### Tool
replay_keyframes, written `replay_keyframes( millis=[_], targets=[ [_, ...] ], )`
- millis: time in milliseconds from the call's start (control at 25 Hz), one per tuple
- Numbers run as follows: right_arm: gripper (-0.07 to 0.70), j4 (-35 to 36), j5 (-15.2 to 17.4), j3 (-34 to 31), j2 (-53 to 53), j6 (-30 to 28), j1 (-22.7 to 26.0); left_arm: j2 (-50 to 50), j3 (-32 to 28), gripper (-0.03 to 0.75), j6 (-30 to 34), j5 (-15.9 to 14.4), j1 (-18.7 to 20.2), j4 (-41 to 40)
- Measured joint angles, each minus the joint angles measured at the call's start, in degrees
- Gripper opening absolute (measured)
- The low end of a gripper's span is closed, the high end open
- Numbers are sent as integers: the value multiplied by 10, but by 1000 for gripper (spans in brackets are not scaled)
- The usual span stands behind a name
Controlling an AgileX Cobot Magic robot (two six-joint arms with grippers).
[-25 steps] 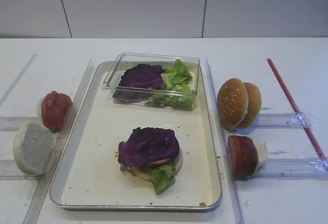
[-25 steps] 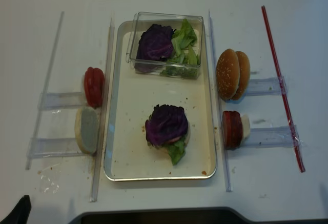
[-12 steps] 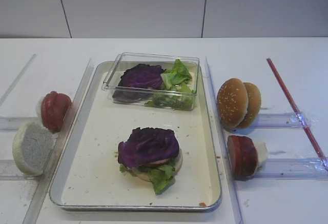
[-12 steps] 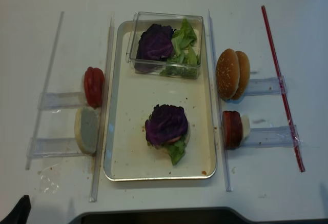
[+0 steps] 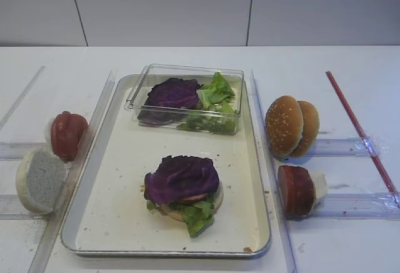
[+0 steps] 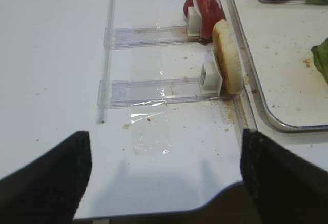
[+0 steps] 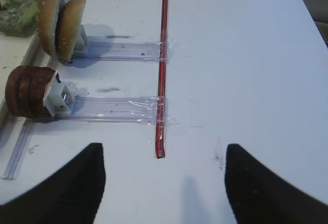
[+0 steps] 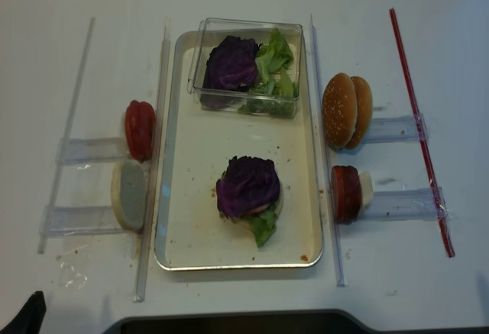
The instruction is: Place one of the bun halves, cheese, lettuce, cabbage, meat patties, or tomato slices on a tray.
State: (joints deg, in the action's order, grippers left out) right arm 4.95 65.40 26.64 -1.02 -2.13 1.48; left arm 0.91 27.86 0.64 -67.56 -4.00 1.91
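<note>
Two arms hang back at the near edge of the table (image 5: 187, 57), well clear of the food. The left gripper (image 6: 164, 183) shows only as two dark fingers at the bottom corners of its wrist view, spread wide with bare table between them, holding nothing. The right gripper (image 7: 164, 183) likewise has its jaws parted over bare table, gripping nothing, near the close end of a red strip (image 7: 163, 65).

The tray (image 5: 119, 179) lies in the middle of the table, long side running near to far. On its near half sits a stack: a purple cabbage leaf (image 5: 181, 178) on top, lettuce (image 5: 197, 215) poking out at the near side, a pale bun half (image 5: 217, 196) showing underneath. Open cream floor surrounds the stack on all sides, widest to the left and toward the far end. At the tray's far end a clear plastic box (image 5: 187, 98) holds more purple and green leaves.

Left of the tray, just beyond its rim, tomato slices (image 5: 67, 134) and a bun half with its white face showing (image 5: 40, 179) stand on edge against clear holders. Right of the tray, two seeded bun halves (image 5: 290, 126) stand on edge, and nearer, brown meat patties (image 5: 297, 190) stand likewise. Clear rails run along both long sides of the tray.
</note>
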Motion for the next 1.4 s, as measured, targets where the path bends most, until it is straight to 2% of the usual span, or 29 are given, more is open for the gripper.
replay_keyframes(
  millis=[1400],
  targets=[
    [511, 0, 0, 0, 0, 0, 0, 0, 0, 546, -2, 0, 0, 0]
  ],
)
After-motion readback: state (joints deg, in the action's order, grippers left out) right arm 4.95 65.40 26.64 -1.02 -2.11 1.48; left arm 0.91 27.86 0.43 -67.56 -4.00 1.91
